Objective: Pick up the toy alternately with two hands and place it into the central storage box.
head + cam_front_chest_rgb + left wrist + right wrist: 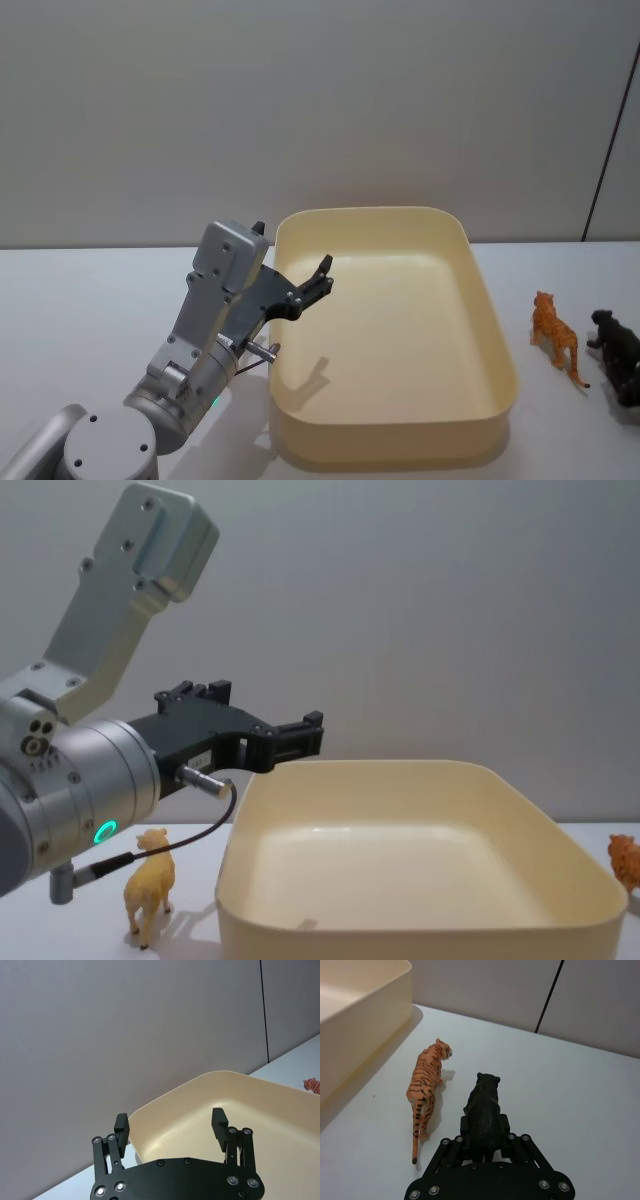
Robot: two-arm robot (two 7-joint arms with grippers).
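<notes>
Right gripper (485, 1126) sits low at the table surface, straddling the hindquarters of the black panther toy (484, 1097). Its jaws appear to be pressed against the toy's flanks, though the contact faces are hidden by the toy's body. The panther stands upright on the white table (90, 300), to the right of the central storage box (400, 445) and apart from it. The orange tiger toy (426, 1087) stands just beside the panther, between it and the box wall, untouched.

Left gripper (318, 280) is raised above the left rim of the box, pointing in over the box interior. Its jaws are spread wide with nothing between them. A green ring light shows on the left arm (70, 780). A yellow sheep toy (148, 885) stands on the table under that arm, just left of the box.
</notes>
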